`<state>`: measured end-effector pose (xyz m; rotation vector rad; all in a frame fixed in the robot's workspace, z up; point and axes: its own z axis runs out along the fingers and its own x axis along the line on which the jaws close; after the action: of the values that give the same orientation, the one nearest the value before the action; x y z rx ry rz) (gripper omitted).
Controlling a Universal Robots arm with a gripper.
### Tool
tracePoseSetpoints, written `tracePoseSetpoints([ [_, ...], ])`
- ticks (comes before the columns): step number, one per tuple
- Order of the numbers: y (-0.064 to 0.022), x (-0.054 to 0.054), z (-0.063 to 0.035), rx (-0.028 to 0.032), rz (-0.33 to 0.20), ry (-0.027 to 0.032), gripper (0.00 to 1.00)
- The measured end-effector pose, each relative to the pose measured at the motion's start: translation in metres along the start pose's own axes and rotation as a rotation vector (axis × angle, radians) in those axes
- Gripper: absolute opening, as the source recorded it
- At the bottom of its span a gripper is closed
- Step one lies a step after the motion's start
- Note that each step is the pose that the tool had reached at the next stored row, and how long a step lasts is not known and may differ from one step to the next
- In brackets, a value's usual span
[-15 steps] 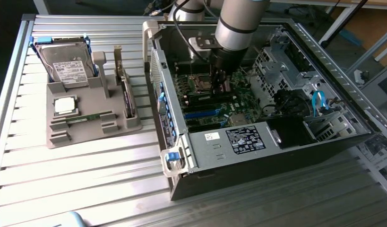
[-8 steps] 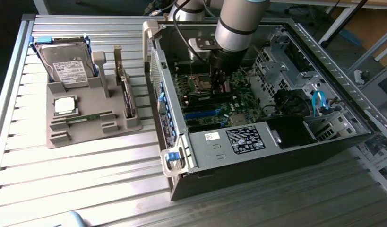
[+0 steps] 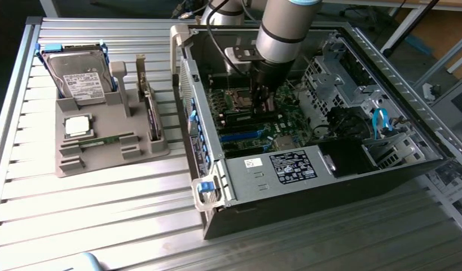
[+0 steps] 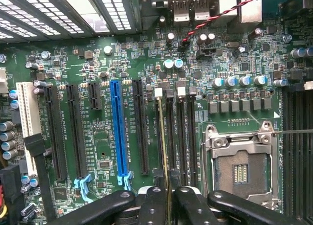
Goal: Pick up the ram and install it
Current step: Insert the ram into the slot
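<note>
1. Inside the open case (image 3: 321, 169), the gripper (image 4: 167, 205) is pinched on the ram (image 4: 166, 151), which the wrist view catches edge-on as a thin gold-and-dark line between the fingers (image 4: 151, 205).
2. The ram runs along one of the memory slots (image 4: 168, 137) beside the empty CPU socket (image 4: 243, 166). Its lower edge seems to be in or just over the slot; from this angle I cannot tell whether it is fully seated.
3. Progress, as I judge it: the pick-up is done and the stick has been carried to the motherboard (image 4: 234, 73) and lined up with a slot. What is left is pressing it home, if that is not done, and letting go.
4. The slot's white end latches (image 4: 158, 93) look open or at least not clearly clipped over the stick, which hints that seating is unfinished.
5. In the exterior view the arm (image 3: 285, 28) comes straight down into the case, wrist vertical, tool tip low over the board near the socket.
6. Outside the case, to the exterior view's left, a grey parts stand (image 3: 102, 135) holds a hard drive (image 3: 80, 79), a square processor (image 3: 77, 125) and another green stick (image 3: 102, 141) lying in a low groove.
</note>
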<state>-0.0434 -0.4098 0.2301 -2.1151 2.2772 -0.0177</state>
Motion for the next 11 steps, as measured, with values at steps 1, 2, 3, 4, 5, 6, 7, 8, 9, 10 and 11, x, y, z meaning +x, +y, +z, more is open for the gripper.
tracePoseSetpoints([
  [1, 0.0, 0.0, 0.0004, 0.0001, 0.0, 0.0, 0.14],
  [2, 0.0, 0.0, 0.0008, 0.0002, 0.0, -0.0001, 0.14],
  [3, 0.0001, 0.0, 0.0012, 0.0003, 0.0, 0.0, 0.14],
  [4, 0.0001, 0.0, 0.0017, 0.0004, 0.0, 0.0, 0.14],
  [5, 0.0001, 0.0001, 0.002, 0.0005, 0.0, 0.0, 0.14],
  [6, 0.0001, 0.0001, 0.0024, 0.0006, 0.0, 0.0, 0.14],
  [7, 0.0001, 0.0001, 0.0028, 0.0007, 0.0, 0.0002, 0.14],
  [8, 0.0001, 0.0001, 0.0031, 0.0007, 0.0, 0.0003, 0.14],
  [9, 0.0002, 0.0001, 0.0034, 0.0008, 0.0, 0.0004, 0.14],
  [10, 0.0002, 0.0001, 0.0038, 0.0009, 0.0, 0.0004, 0.14],
  [11, 0.0002, 0.0001, 0.0042, 0.0011, 0.0, 0.0004, 0.14],
])
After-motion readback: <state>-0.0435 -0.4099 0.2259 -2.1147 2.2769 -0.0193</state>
